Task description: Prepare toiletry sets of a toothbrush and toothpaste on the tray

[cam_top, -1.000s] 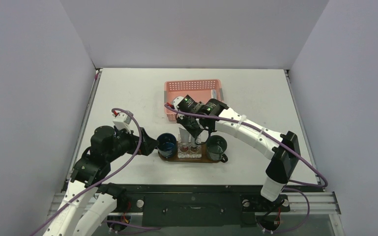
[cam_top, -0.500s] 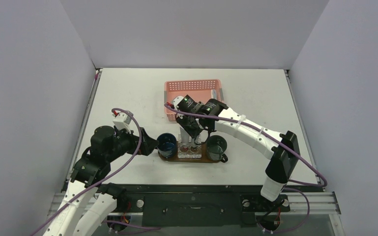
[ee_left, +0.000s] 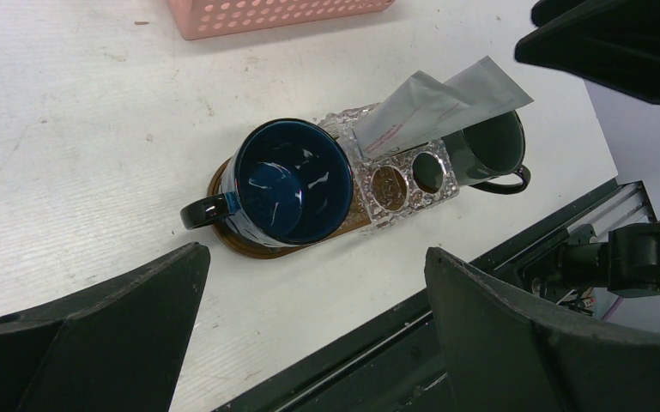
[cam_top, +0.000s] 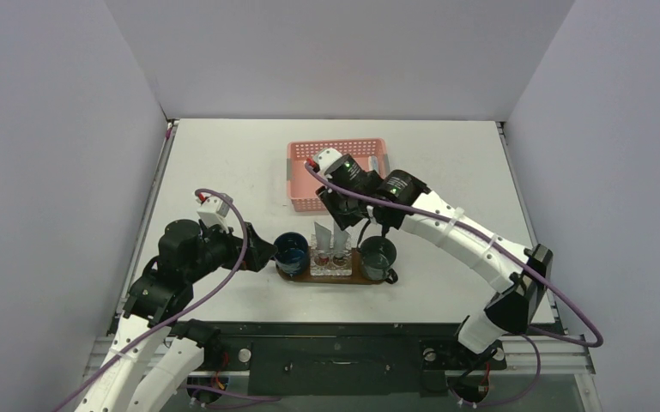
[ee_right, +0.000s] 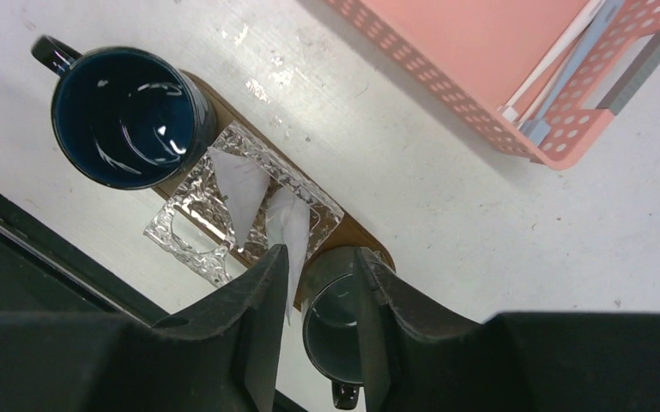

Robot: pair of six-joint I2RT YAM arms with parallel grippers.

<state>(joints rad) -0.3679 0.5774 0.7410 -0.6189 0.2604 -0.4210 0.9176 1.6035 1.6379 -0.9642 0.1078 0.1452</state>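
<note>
The flat oval tray (ee_right: 362,235) looks like dark brown wood with a dull, smooth face. On it, the dark blue mug (ee_left: 287,180) is glazed ceramic, very glossy, with white highlights inside. The dark green mug (ee_left: 491,144) has a softer sheen. The clear square holder (ee_left: 405,182) is pebbled and glittery, plastic or glass, I can't tell which. The silvery-white sachets (ee_left: 433,107) look like matt, faintly creased foil. The pink perforated basket (ee_right: 481,51) is smooth plastic. The white worktop (ee_left: 77,129) is matt and finely grained.
</note>
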